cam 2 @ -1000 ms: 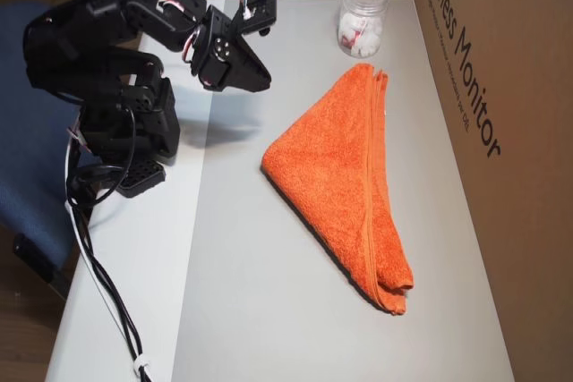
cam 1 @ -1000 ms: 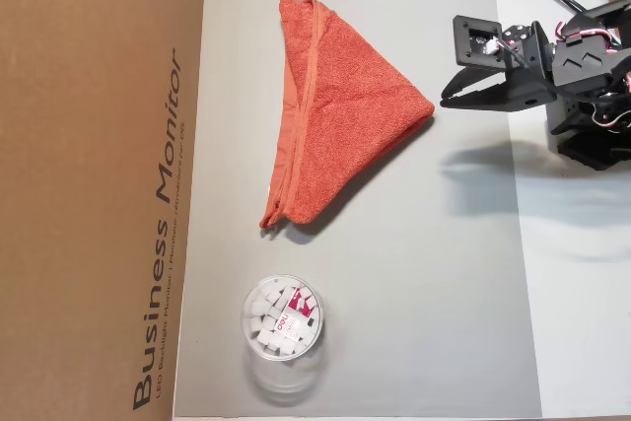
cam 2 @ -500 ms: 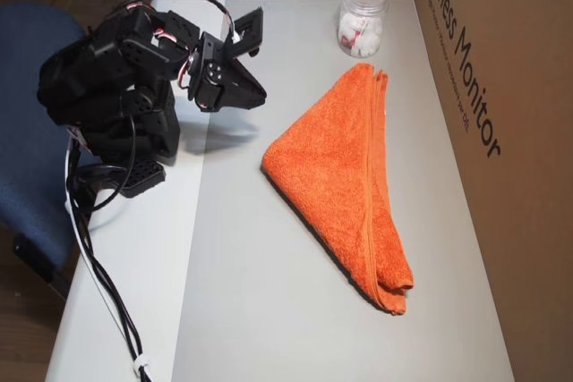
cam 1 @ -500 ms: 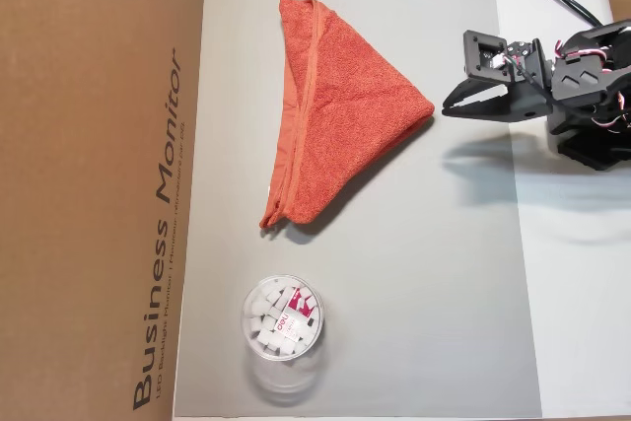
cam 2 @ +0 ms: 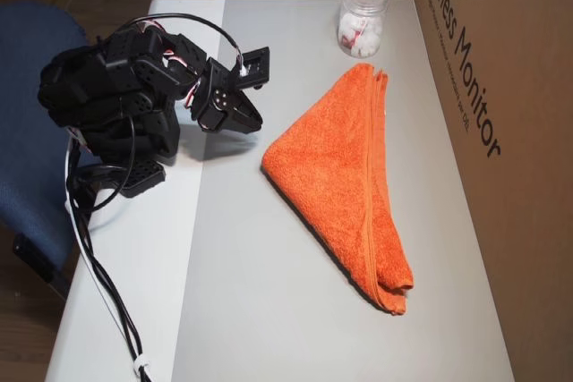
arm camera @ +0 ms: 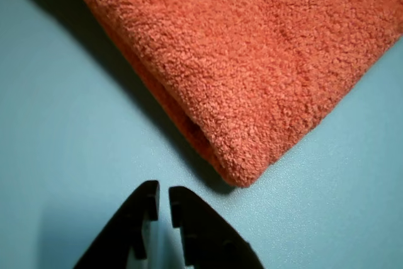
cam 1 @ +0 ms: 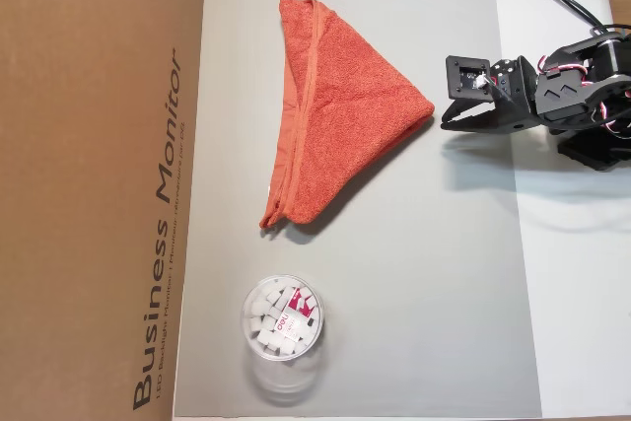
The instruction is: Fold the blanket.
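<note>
Grey mat: your gripper dropped low w/ jaws nearly together, empty, just beside the blanket corner — fold looked done.

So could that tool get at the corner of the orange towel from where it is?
Probably yes. The tool sits just short of the towel corner, with only bare grey mat between them, though it would need to open first.
</note>
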